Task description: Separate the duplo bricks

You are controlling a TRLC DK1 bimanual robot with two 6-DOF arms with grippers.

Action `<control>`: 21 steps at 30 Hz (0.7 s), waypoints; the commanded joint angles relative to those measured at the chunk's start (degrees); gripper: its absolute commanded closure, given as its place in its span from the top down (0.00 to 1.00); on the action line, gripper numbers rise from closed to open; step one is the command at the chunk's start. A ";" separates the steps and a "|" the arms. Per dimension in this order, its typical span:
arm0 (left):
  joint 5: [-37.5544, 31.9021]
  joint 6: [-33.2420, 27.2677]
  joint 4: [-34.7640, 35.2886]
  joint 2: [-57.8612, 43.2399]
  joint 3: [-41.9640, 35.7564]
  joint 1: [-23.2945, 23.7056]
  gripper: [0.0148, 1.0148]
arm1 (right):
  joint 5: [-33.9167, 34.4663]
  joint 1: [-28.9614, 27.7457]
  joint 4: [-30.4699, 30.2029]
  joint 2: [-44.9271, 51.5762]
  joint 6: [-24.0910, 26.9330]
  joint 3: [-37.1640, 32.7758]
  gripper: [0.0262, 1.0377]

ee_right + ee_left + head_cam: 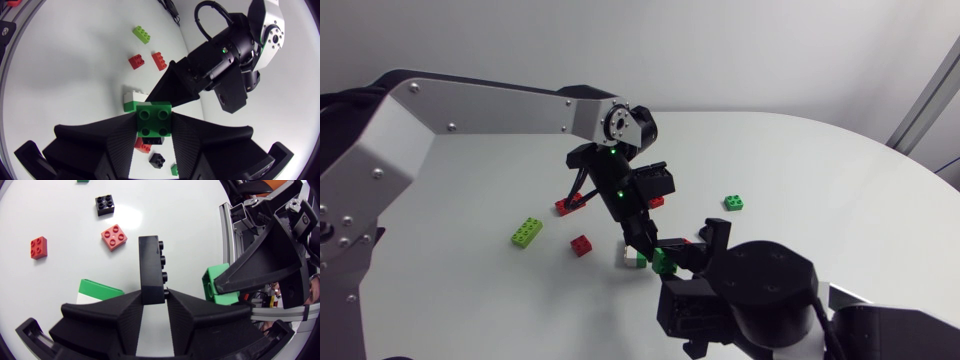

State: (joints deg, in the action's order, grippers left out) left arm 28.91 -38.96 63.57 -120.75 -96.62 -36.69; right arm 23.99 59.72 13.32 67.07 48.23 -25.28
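Left tool [153, 299] grasps a long black plastic duplo brick [151, 267], right tool [155, 131] a square green plastic brick [154, 117]; both appear light, rigid, slick, best held by flat sides.

Head camera up high, looking down on the table [820, 170], the green-and-white stack [632, 257] near mid-view. Left wrist camera rides close behind the left gripper [152, 297], facing down at the tabletop, stack just beside it. Right wrist camera hugs the right gripper [155, 122], stack just ahead. All three share that stack.
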 commanded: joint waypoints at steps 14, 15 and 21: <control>2.03 2.13 3.31 7.28 -0.94 5.75 0.21 | -20.82 -23.78 -26.24 0.61 -17.20 -11.72 0.33; 2.38 2.31 3.31 7.55 -0.59 6.10 0.21 | -21.61 -24.57 -26.94 1.49 -17.64 -11.81 0.33; 5.11 3.98 3.93 9.57 1.35 7.42 0.21 | -25.66 -28.70 -29.23 7.38 -20.19 -10.14 0.33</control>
State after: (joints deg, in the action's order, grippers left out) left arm 32.71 -36.34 66.35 -112.90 -96.82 -29.91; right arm -0.89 31.97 -15.09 72.53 29.85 -36.73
